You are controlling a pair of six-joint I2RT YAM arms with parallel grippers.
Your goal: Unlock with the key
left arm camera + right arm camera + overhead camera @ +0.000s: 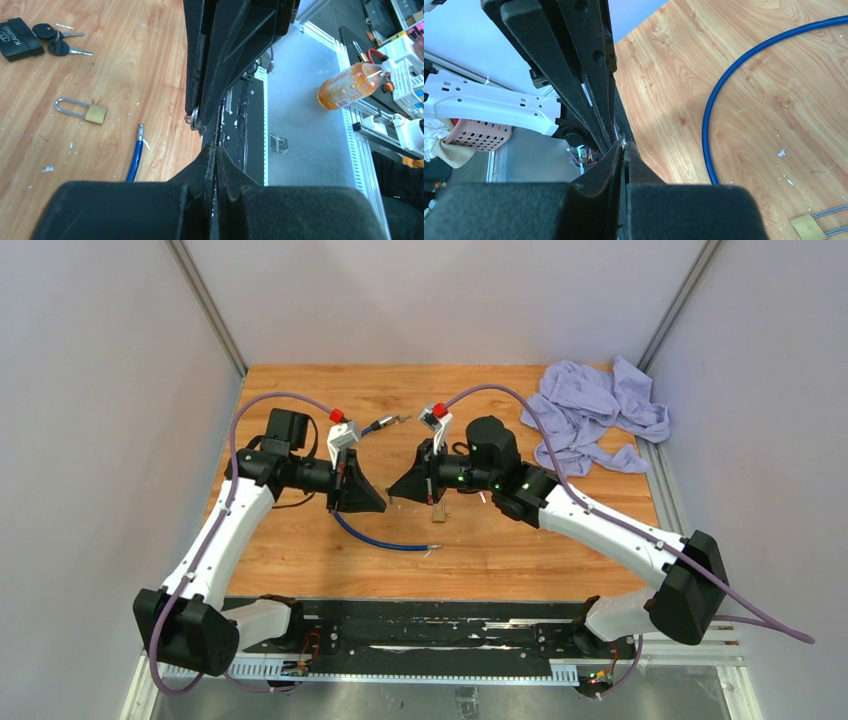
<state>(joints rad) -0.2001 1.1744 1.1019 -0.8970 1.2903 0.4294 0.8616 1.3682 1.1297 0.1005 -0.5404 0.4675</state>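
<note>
Wooden table [500, 540] | padlock [95, 113] lying at frame left | right gripper [624, 147] clamped on key [195, 120] | left gripper [216, 146] jaws together, hold unclear

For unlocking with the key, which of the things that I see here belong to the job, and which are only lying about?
For the job:
- brass padlock, lying on the table
- small metal key in the right gripper

Lying about, as far as I can judge:
- blue cable
- black box with a label
- purple cloth, far right corner
- orange bottle, off the table
</note>
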